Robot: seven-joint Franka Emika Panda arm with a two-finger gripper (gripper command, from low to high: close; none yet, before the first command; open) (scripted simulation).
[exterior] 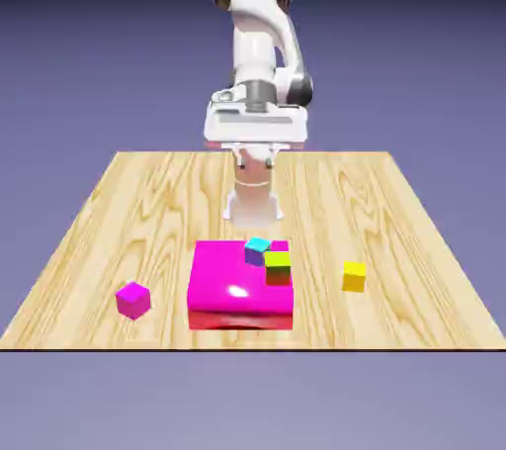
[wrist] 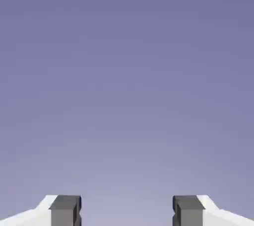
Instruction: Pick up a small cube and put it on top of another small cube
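- We see the claw spread wide, its two grey fingertips well apart at the bottom of the hand view, with only blue-violet backdrop between and beyond them.
- In the exterior view, we see it raised above the far part of the table, in front of the white arm and well apart from all the cubes.
- Below it, at the far middle of the table, we see the white base.
- Nearer to us, a bright pink block with a red near side lies flat, a little left of the middle.
- On that block, toward its far right, we find the blue cube, turned at an angle.
- Just beside it, nearer and slightly to the right, is the green cube, at the block's right edge; we can't tell whether the two touch.
- Out to the right, we have the yellow cube on the wood, apart from the block.
- Out to the left and a bit nearer, we have the magenta cube on the wood, one corner toward us.
- We can't tell which of these small cubes is the one to lift.
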